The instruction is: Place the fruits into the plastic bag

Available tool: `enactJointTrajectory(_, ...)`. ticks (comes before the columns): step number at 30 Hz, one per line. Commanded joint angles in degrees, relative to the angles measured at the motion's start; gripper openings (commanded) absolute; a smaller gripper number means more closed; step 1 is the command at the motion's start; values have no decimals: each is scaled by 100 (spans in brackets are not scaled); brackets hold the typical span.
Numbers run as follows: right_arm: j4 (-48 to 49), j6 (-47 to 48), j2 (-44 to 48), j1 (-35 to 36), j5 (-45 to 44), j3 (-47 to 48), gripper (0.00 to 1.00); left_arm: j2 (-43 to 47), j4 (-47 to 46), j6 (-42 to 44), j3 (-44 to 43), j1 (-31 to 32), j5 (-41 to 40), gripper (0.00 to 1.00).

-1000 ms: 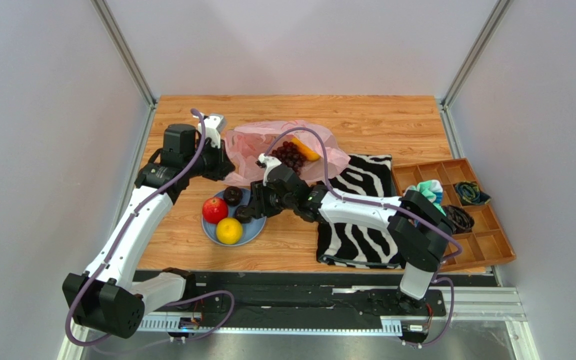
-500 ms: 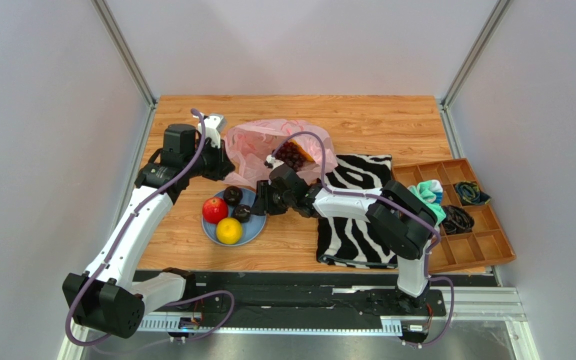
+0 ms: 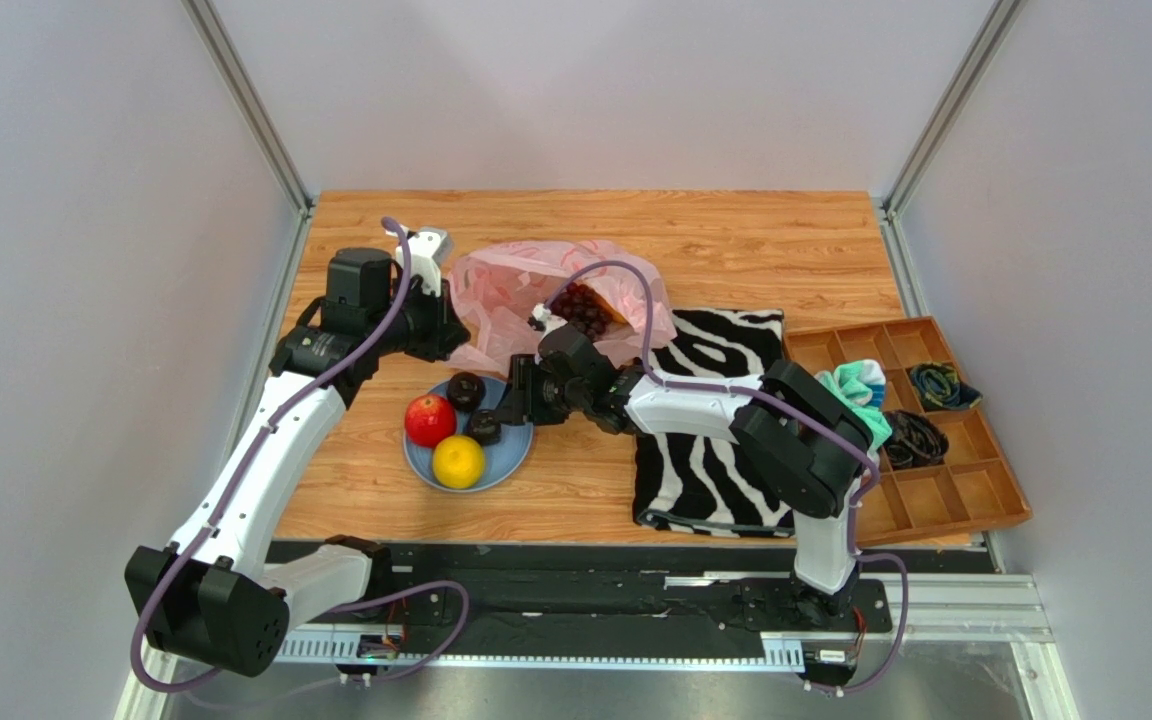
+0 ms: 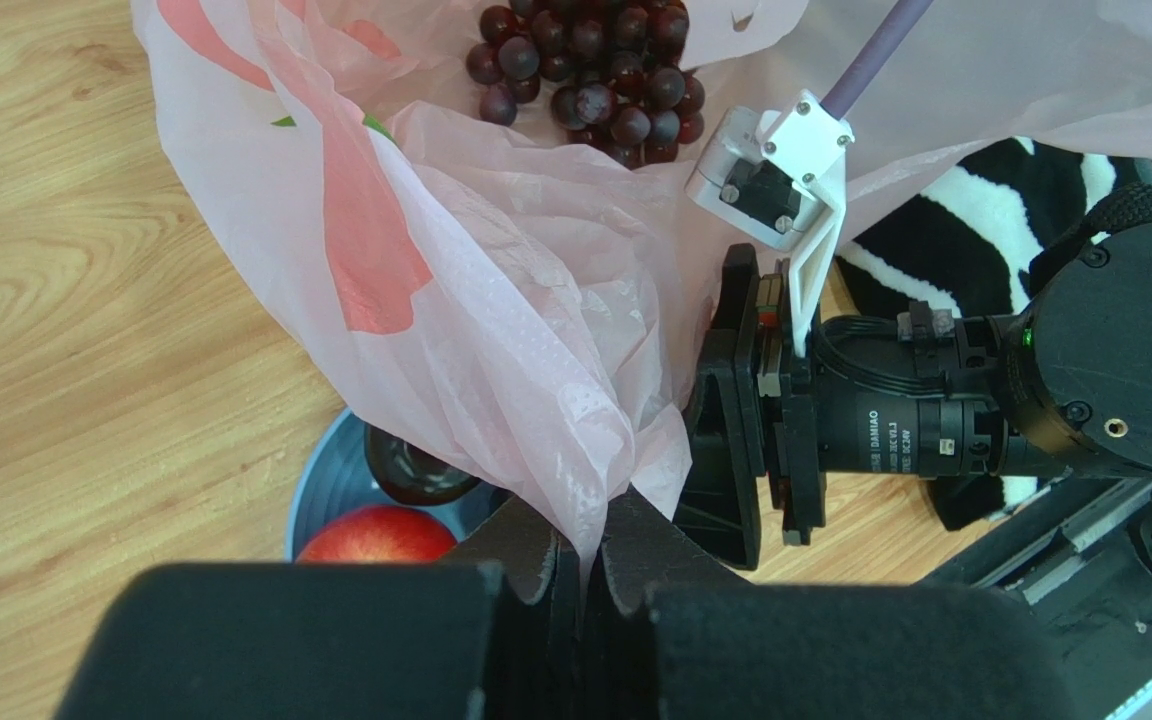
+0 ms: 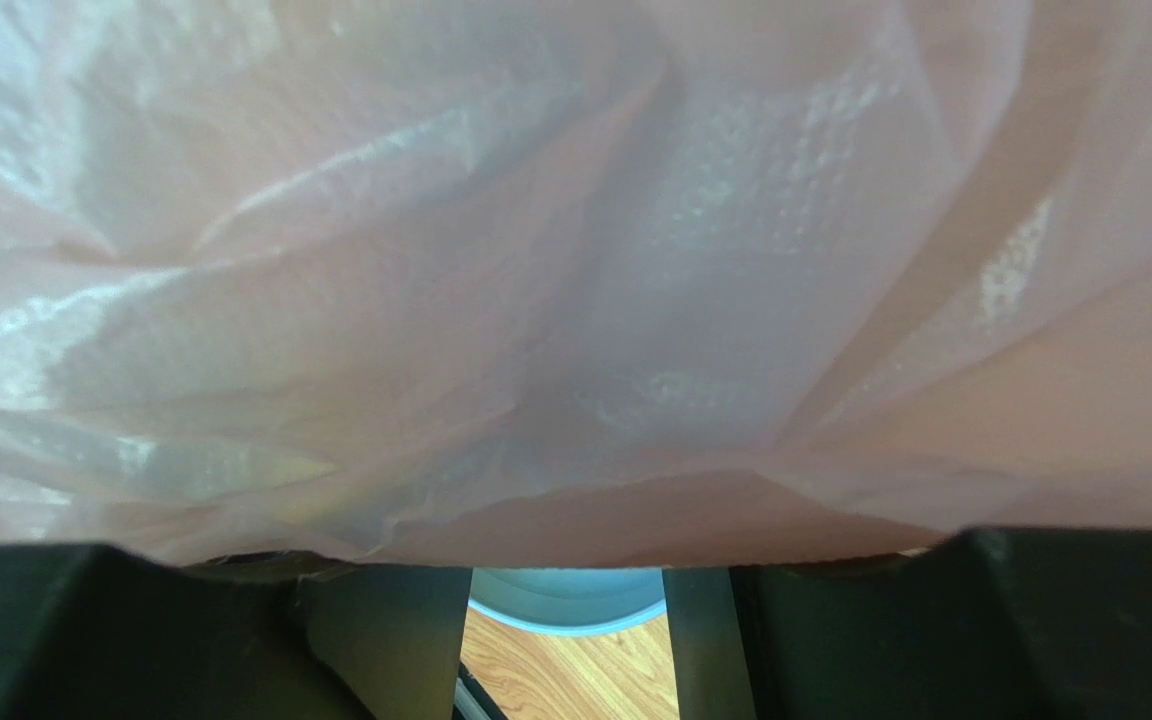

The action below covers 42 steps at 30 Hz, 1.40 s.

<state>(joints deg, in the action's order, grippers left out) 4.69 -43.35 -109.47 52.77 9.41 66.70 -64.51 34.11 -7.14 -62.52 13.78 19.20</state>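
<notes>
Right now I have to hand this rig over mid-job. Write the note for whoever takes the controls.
Left hand: shut on the plastic bag, pinching its edge and holding it up.
Right hand: open and empty, low at the rim of the blue plate, with bag film draped across its camera.
Done: grape bunch and mango lie in the bag.
Left: red apple, citrus and two plums on the plate, all to go into the bag.
</notes>
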Motion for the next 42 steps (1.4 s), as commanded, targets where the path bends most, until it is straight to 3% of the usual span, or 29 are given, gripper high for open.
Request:
enactJointTrajectory(1, 313, -112, 93, 14, -27, 142, 49, 96, -71, -33, -120, -25, 48, 0)
enactJointTrajectory(15, 269, -129, -390, 40, 131, 546, 46, 79, -80, -33, -120, -25, 57, 0)
enactJointTrajectory(30, 217, -191, -523, 119, 263, 643, 37, 79, -80, -33, -120, -25, 57, 0)
enactJointTrajectory(37, 225, -121, -391, 119, 193, 529, 15, 79, -80, -33, -129, -25, 66, 0)
enactJointTrajectory(42, 243, -33, -277, 119, 96, 467, 5, 79, -71, -33, -120, -25, 57, 0)
